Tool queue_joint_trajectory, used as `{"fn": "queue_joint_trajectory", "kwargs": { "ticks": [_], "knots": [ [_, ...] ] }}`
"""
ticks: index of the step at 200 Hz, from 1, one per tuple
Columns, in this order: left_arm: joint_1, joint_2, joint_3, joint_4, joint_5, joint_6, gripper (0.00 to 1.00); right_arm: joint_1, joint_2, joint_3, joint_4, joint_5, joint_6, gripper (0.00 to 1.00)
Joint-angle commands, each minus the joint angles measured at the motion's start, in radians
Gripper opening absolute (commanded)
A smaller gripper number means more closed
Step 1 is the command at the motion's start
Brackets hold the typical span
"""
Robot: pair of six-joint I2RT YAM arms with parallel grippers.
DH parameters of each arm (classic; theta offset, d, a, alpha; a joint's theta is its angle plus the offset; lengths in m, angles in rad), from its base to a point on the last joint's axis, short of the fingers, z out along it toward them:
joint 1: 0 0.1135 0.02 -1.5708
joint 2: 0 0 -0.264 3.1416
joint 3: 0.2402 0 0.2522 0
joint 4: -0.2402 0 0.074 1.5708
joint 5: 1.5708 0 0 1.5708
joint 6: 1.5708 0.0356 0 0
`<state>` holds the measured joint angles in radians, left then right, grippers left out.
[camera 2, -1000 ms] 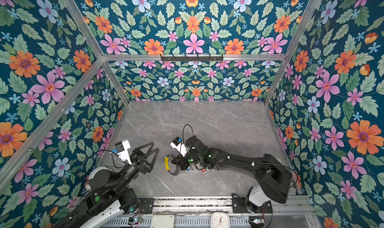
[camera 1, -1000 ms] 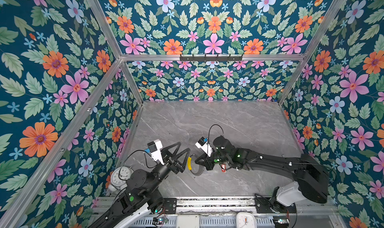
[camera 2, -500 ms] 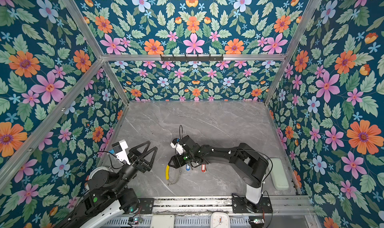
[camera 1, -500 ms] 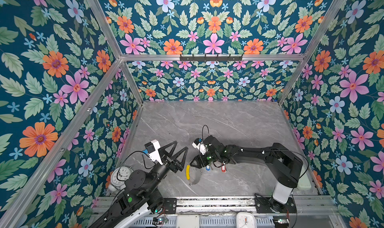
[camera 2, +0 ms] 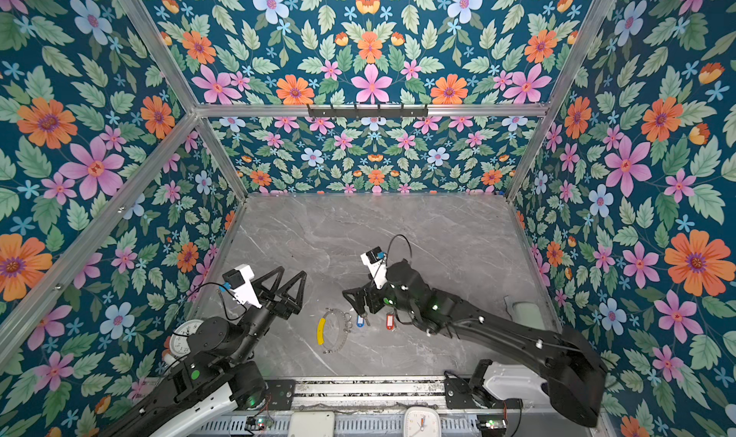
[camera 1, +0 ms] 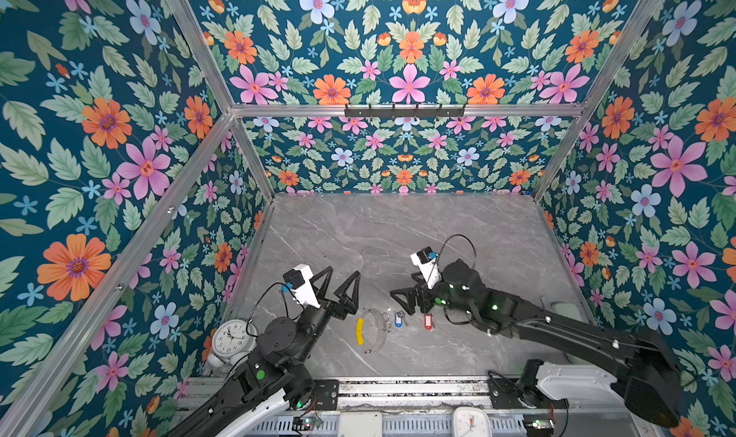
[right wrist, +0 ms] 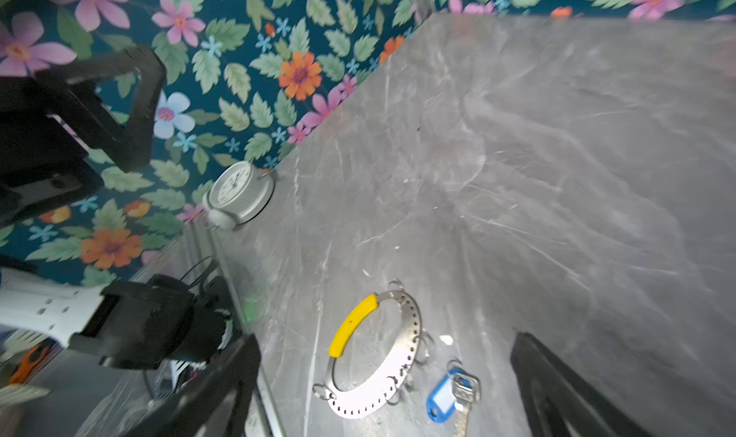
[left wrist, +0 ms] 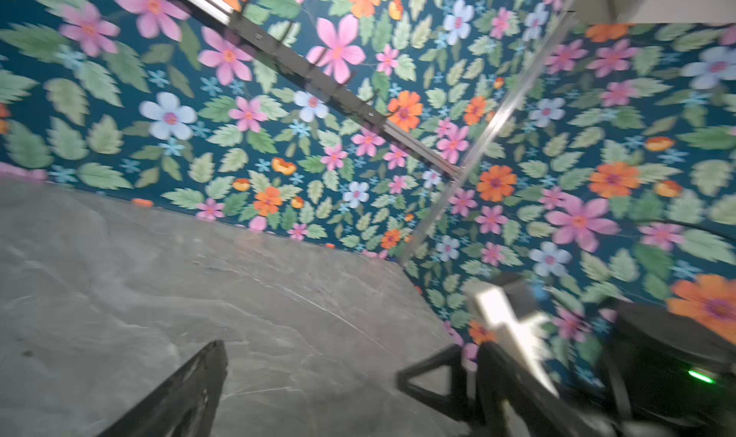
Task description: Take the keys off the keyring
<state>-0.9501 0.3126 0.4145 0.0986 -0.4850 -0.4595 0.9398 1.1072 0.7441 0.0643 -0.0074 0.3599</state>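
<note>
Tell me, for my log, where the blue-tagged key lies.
In both top views, front centre: the blue-tagged key lies between the keyring and the red-tagged key.

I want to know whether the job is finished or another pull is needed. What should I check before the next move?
1. Left claw open and empty: ok.
2. Right claw open and empty: ok.
3. Keyring flat on the table, touched by neither claw: ok.
4. Red-tag key lying apart from the keyring: ok.
5. Blue-tag key off the keyring: ok, though the gap is narrow.
</note>
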Motion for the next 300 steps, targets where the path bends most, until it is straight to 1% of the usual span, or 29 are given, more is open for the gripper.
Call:
{"fn": "queue_joint_trajectory", "kwargs": {
  "ticks": [1,13,23,33,40,54,66,76,90,110,125,136,158,181,187,191,194,199,203,212,221,227,231,244,259,272,285,292,300],
  "knots": [
    [0.002,0.061,-0.027,0.15,-0.268,0.15,1.0,-0.003,-0.129,-0.06,-0.093,0.239,0.008,0.99],
    [0.01,0.136,-0.029,0.186,-0.395,0.178,1.0,-0.012,-0.208,-0.097,-0.108,0.262,0.011,0.99],
    [0.04,0.204,-0.032,0.226,-0.441,0.224,1.0,-0.034,-0.263,-0.114,-0.132,0.264,0.021,0.99],
    [0.1,0.283,-0.03,0.248,-0.435,0.246,1.0,-0.052,-0.304,-0.123,-0.156,0.278,0.028,0.99],
    [0.157,0.341,-0.025,0.245,-0.401,0.246,1.0,-0.063,-0.325,-0.124,-0.177,0.301,0.032,0.99],
    [0.313,0.462,-0.009,0.231,-0.324,0.212,1.0,-0.083,-0.357,-0.121,-0.216,0.354,0.033,0.99],
    [0.444,0.575,-0.001,0.253,-0.297,0.181,1.0,-0.102,-0.375,-0.118,-0.241,0.389,0.038,0.99],
    [0.53,0.674,-0.002,0.293,-0.302,0.159,1.0,-0.113,-0.383,-0.11,-0.26,0.417,0.036,0.99],
    [0.596,0.805,-0.018,0.422,-0.363,0.196,1.0,-0.128,-0.38,-0.101,-0.275,0.437,0.001,0.99],
    [0.632,0.963,-0.083,0.748,-0.406,0.382,1.0,-0.136,-0.372,-0.101,-0.287,0.503,-0.023,0.99],
    [0.67,1.045,-0.097,0.835,-0.346,0.425,1.0,-0.142,-0.376,-0.116,-0.283,0.541,-0.02,0.99],
    [0.695,1.089,-0.124,0.938,-0.272,0.455,1.0,-0.148,-0.388,-0.135,-0.26,0.559,-0.018,0.99],
    [0.737,1.167,-0.164,1.134,-0.18,0.508,1.0,-0.187,-0.413,-0.154,-0.237,0.574,-0.003,0.99],
    [0.789,1.244,-0.144,1.159,-0.004,0.49,1.0,-0.308,-0.427,-0.138,-0.276,0.576,0.002,0.99],
    [0.798,1.27,-0.136,1.188,0.034,0.518,1.0,-0.34,-0.431,-0.139,-0.28,0.595,-0.005,0.99],
    [0.806,1.269,-0.118,1.161,0.048,0.506,1.0,-0.361,-0.437,-0.143,-0.278,0.611,-0.01,0.99],
    [0.817,1.264,-0.103,1.096,0.066,0.483,1.0,-0.376,-0.44,-0.147,-0.272,0.619,-0.015,0.99],
    [0.837,1.249,-0.079,1.009,0.112,0.46,0.99,-0.404,-0.448,-0.161,-0.256,0.619,-0.038,0.99],
    [0.857,1.251,-0.068,0.988,0.147,0.451,0.99,-0.424,-0.456,-0.173,-0.226,0.611,-0.06,0.99],
    [0.891,1.271,-0.081,1.056,0.221,0.448,0.99,-0.467,-0.474,-0.21,-0.172,0.573,-0.101,0.99],
    [0.901,1.279,-0.138,1.13,0.272,0.436,0.98,-0.514,-0.486,-0.24,-0.132,0.528,-0.123,0.99],
    [0.902,1.318,-0.171,1.27,0.261,0.459,0.98,-0.544,-0.486,-0.259,-0.108,0.51,-0.133,0.99],
    [0.901,1.326,-0.177,1.297,0.245,0.46,0.98,-0.564,-0.483,-0.271,-0.085,0.508,-0.14,0.99],
    [0.903,1.288,-0.138,1.133,0.221,0.416,1.0,-0.622,-0.448,-0.324,0.001,0.504,-0.193,0.99],
    [0.903,1.313,-0.15,1.216,0.218,0.44,1.0,-0.688,-0.385,-0.386,0.125,0.484,-0.247,0.99],
    [0.903,1.304,-0.146,1.188,0.221,0.433,1.0,-0.747,-0.326,-0.45,0.256,0.413,-0.279,0.99],
    [0.903,1.307,-0.15,1.204,0.22,0.437,1.0,-0.788,-0.258,-0.536,0.481,0.343,-0.328,0.99],
    [0.903,1.306,-0.151,1.207,0.222,0.436,1.0,-0.818,-0.212,-0.568,0.582,0.303,-0.33,0.99],
    [0.902,1.308,-0.151,1.209,0.221,0.44,1.0,-0.857,-0.161,-0.574,0.627,0.243,-0.311,0.99]
  ]
}}
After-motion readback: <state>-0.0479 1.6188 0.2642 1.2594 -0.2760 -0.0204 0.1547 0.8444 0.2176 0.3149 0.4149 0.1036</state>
